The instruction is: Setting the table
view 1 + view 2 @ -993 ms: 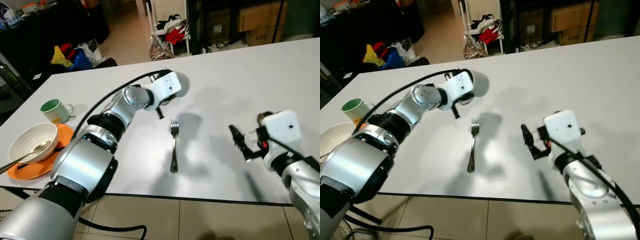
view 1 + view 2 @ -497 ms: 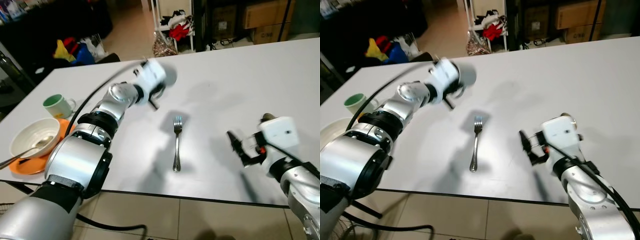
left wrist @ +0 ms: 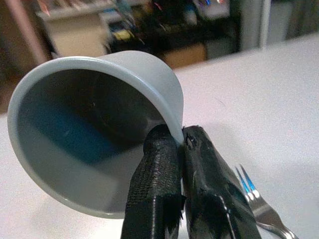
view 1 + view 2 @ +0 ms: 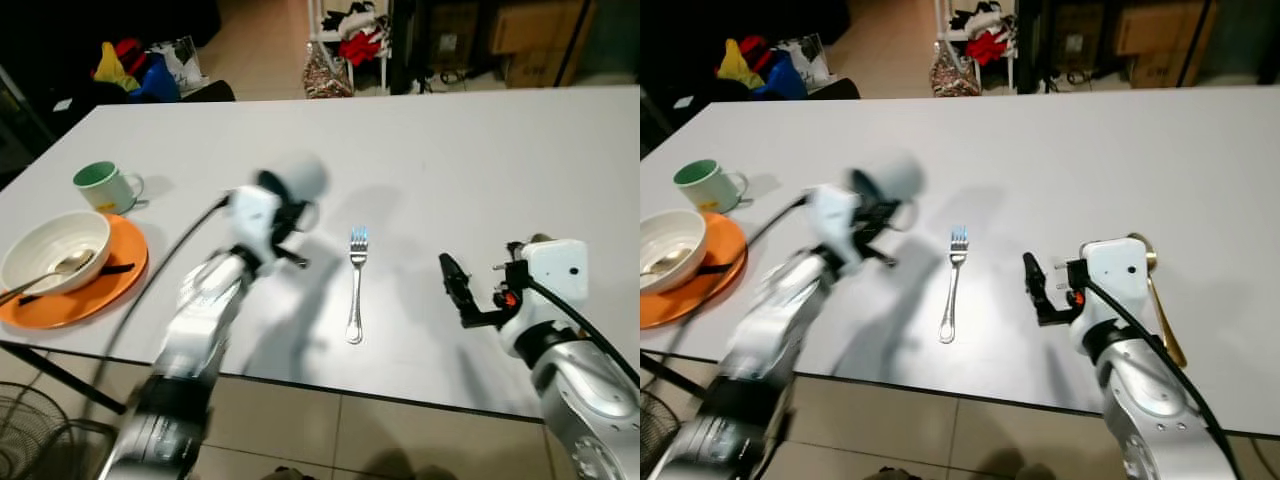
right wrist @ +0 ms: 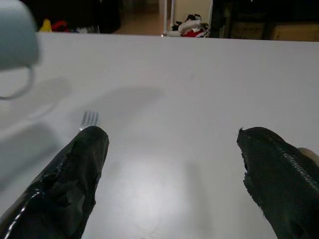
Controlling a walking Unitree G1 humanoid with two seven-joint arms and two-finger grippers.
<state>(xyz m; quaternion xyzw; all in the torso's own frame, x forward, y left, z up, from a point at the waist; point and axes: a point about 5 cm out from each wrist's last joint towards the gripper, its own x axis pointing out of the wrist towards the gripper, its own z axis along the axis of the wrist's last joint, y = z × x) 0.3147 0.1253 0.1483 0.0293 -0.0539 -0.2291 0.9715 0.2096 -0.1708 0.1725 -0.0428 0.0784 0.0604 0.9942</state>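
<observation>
Left gripper [image 3: 180, 142] pinched rim of pale grey-blue ceramic cup [image 3: 94, 124], fingers pressed on its wall, cup tilted sideways above white table [image 4: 480, 160]. Silver metal fork [image 4: 354, 285] lay flat just beside, tines away from robot. Right gripper [image 5: 169, 174] hovered low over table near fork, fingers spread wide. Far left: white bowl [image 4: 55, 252] with spoon [image 4: 45, 278] on orange plate [image 4: 105, 285], green-lined mug [image 4: 103, 186] behind. Brass-coloured utensil [image 4: 1160, 305] lay behind right wrist.

cardboard boxes [image 4: 525, 30] beyond table | red cloth [image 4: 360, 45] on white rack; tiled floor [image 4: 350, 440]
</observation>
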